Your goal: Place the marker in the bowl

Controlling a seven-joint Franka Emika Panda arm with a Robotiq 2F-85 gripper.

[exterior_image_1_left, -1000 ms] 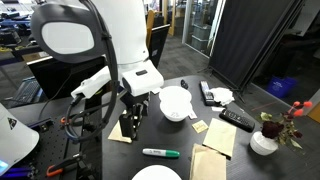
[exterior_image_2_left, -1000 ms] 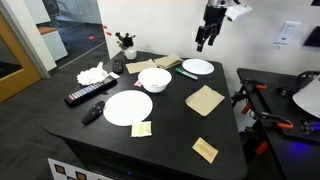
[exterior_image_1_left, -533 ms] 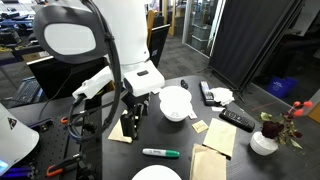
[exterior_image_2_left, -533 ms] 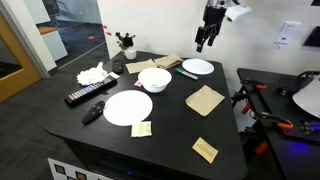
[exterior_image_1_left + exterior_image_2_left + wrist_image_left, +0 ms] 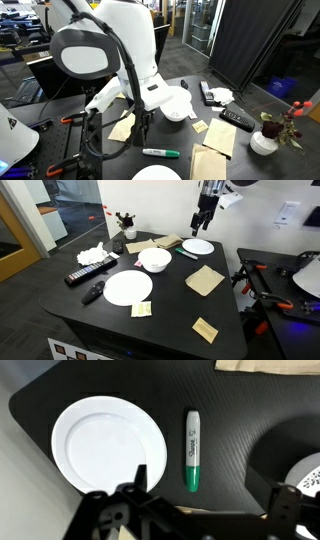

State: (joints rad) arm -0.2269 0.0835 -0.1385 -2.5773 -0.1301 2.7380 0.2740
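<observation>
The arm (image 5: 120, 30) is glossy white, made of fat rounded shells, with a large round joint cap rimmed in dark grey. A black cable (image 5: 88, 135) trails along it. The gripper (image 5: 143, 126) is black and angular, its fingers (image 5: 133, 488) matte black.

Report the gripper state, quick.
Gripper: open, jaws spread, holding nothing; the marker lies untouched below it.
</observation>
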